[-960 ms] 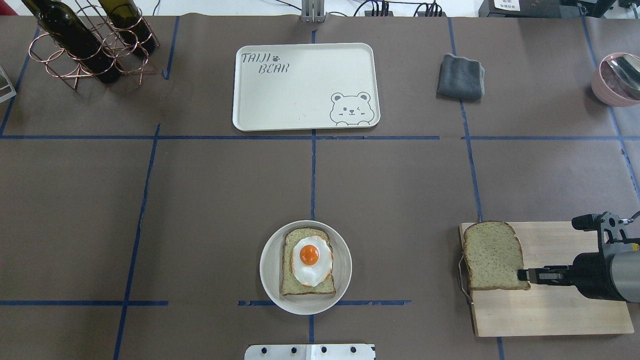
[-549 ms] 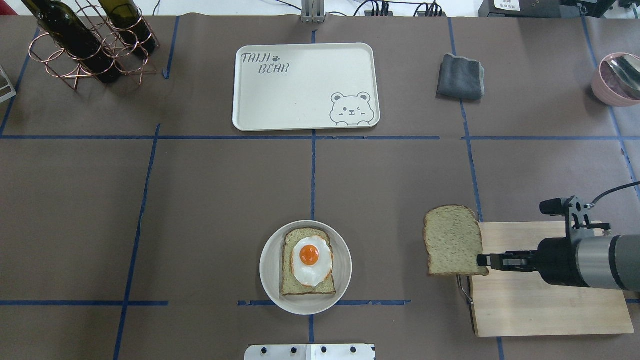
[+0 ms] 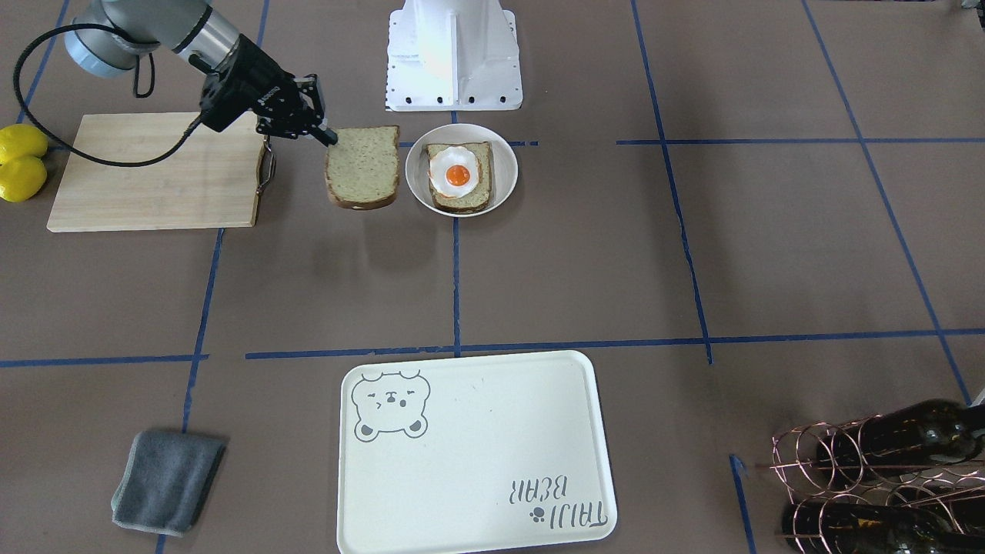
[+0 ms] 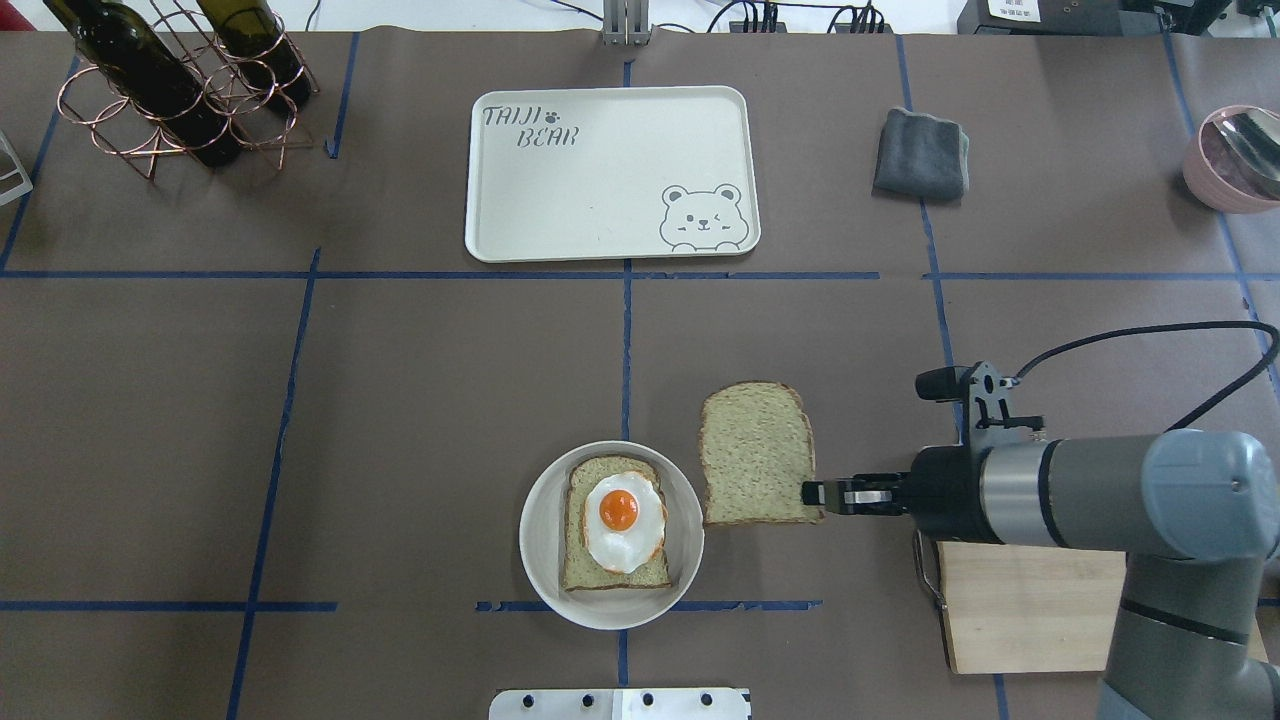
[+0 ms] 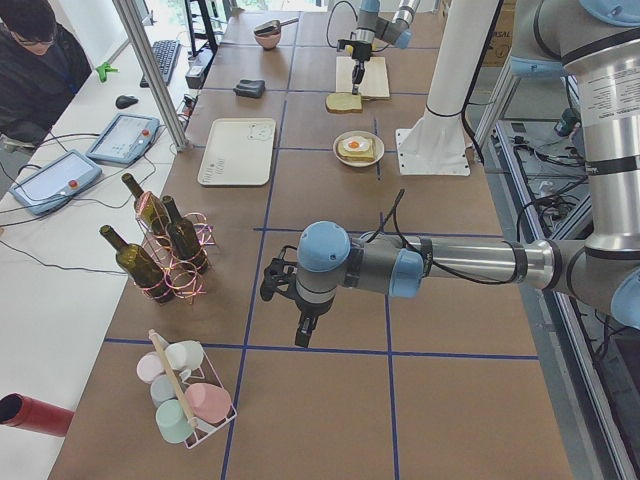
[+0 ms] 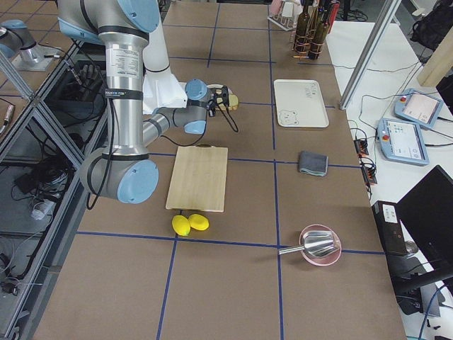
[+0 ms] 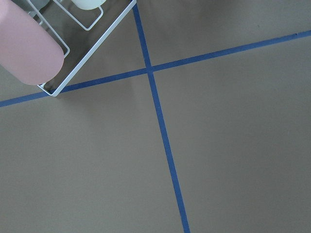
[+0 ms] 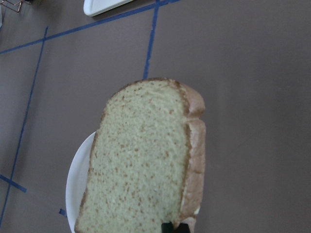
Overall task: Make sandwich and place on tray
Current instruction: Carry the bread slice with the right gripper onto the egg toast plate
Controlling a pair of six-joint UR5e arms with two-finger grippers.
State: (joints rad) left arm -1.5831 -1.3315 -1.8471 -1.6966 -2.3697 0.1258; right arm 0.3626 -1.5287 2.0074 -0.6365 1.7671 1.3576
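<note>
A slice (image 4: 755,452) clamped in the right tool (image 4: 815,495), above the tabletop (image 4: 400,400) beside the plate (image 4: 540,570), left tool (image 5: 303,338) open

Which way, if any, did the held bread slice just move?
Yes. In the overhead view the bread slice moved left, off the cutting board, to beside the plate.

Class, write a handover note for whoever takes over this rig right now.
Right claw: shut on the second bread slice, airborne beside the plate.
Left claw: above the table, far from the food; open.
First slice on the plate, egg on it; tray empty.
Done: base and egg stacked, second slice picked up.
Left: set it on the egg, move the sandwich to the tray.
</note>
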